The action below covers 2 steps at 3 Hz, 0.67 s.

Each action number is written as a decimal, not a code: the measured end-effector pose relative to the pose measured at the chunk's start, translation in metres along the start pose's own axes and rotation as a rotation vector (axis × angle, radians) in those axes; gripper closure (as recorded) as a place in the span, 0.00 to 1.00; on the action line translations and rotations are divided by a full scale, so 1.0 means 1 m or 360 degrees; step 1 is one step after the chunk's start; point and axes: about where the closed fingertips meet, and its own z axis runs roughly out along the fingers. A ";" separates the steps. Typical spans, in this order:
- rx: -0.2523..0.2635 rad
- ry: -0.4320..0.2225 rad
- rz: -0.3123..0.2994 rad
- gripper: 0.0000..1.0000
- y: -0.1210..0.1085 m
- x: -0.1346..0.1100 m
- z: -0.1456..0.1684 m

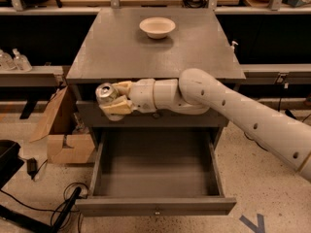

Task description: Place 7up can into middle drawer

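We have the 7up can (105,93) pinched between the fingers of our gripper (114,101), held just above the left side of the open middle drawer (155,166), so only lowering it inside and letting go is left.

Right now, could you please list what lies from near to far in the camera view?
Open middle drawer → gripper shut on the 7up can, in front of the upper drawer front → white bowl on the cabinet top.
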 end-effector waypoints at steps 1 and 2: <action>0.0015 0.0011 0.0019 1.00 -0.014 0.048 -0.004; -0.0005 -0.0012 0.0021 1.00 -0.013 0.046 0.003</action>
